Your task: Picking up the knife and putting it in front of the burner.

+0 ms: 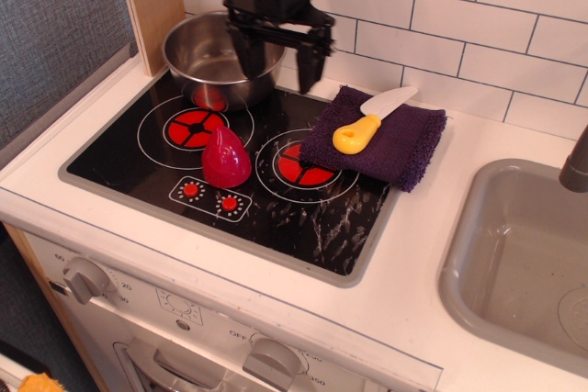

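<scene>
1. The gripper [280,63] hangs with its jaws spread apart and nothing between them, fingertips pointing down, above the back of the stove top near the tiled wall; that wide stance suits a reach for something, and I judge the pick has not begun
2. Just beside it on the left sits the steel pot [219,57] on the rear ring; one finger shows in front of the pot's rim, though I cannot tell whether it touches
3. To the right and nearer the camera lies the purple cloth [395,153], draped half over the right burner [299,167] and half on the white counter [432,254]
4. The knife [369,122] rests flat on top of that cloth, well apart from the gripper. Its long axis runs diagonally: the yellow handle points toward the front-left, at the burner, and the cream blade points back-right toward the wall
5. The red teardrop toy [226,157] stands upright between the two burners, so the free black glass in front of the burner looks like the likely drop spot
</scene>
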You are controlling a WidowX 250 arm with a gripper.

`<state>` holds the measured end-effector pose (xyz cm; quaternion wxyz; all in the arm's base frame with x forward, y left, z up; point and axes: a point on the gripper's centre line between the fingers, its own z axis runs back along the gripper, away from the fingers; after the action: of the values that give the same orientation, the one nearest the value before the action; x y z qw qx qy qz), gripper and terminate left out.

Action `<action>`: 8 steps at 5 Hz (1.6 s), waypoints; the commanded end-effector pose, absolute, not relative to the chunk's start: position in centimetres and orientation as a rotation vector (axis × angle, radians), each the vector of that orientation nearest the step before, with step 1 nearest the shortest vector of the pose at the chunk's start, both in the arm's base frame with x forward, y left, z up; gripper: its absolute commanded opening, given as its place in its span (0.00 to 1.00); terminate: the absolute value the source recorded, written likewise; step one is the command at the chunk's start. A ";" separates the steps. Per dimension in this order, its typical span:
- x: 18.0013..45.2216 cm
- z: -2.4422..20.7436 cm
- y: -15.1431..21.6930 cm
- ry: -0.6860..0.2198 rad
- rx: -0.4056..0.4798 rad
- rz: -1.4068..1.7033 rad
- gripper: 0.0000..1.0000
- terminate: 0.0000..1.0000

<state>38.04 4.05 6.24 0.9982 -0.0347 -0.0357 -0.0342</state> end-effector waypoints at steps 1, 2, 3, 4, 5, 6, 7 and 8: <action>36.6 8.2 -0.6 -0.138 -0.092 -0.169 1.00 0.00; 36.8 6.6 -2.2 -0.101 -0.091 -0.192 1.00 0.00; 37.4 4.8 -2.9 -0.060 -0.085 -0.191 1.00 0.00; 37.6 3.9 -3.1 -0.048 -0.064 -0.183 1.00 0.00; 37.5 3.4 -3.5 -0.047 -0.055 -0.186 0.00 0.00; 37.3 4.9 -3.9 -0.081 -0.058 -0.198 0.00 0.00; 36.2 9.4 -3.8 -0.202 -0.077 -0.214 0.00 0.00; 33.4 12.3 -0.8 -0.285 -0.118 -0.134 0.00 0.00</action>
<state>33.16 -1.25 10.50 0.9894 -0.0644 -0.1105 -0.0686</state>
